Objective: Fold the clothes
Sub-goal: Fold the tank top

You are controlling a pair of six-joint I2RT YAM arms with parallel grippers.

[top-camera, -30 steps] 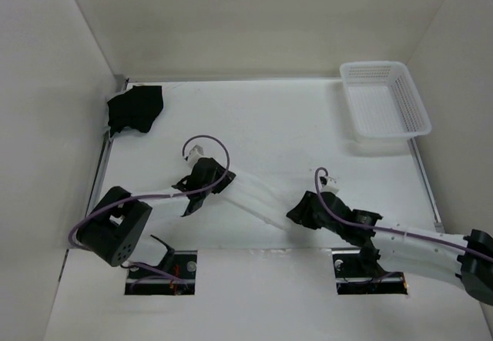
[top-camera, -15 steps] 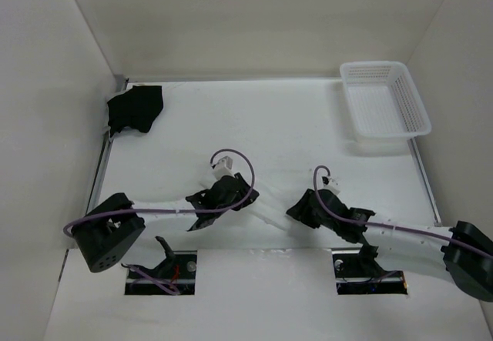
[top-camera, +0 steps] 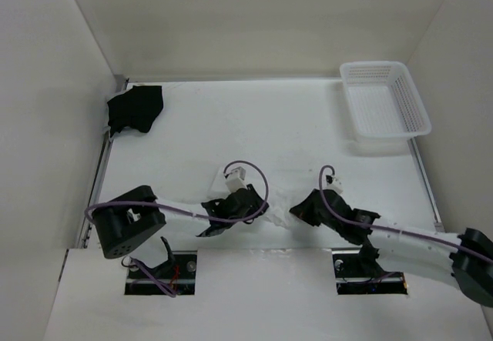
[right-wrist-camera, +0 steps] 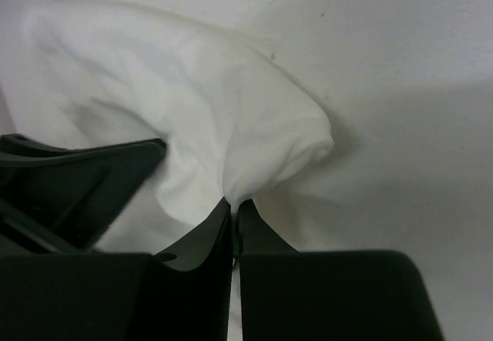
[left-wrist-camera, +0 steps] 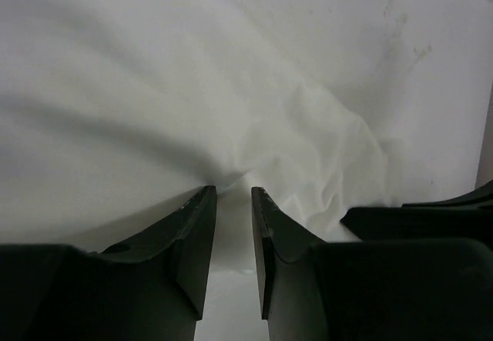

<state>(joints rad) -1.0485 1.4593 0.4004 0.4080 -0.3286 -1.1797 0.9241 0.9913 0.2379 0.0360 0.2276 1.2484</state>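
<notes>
Cutouts darken the near edge of the white counter, and purple cables arch over both wrists. Just beyond, the clothes lie bunched in a small white heap between the two grippers, near the counter's front middle. From above, the dark arm heads cover part of the heap, and in each wrist view the other gripper's black housing crowds the fabric's side. The left gripper stands at a narrow gap, with wrinkles of the clothes lying loose beneath its tips. The right gripper is pressed almost together, pinching a fold of the clothes. Farther back, well apart, a black cloth lies in the far left corner and a white mesh basket sits at the far right. White fabric on white counter leaves the garment's outline hard to trace.
</notes>
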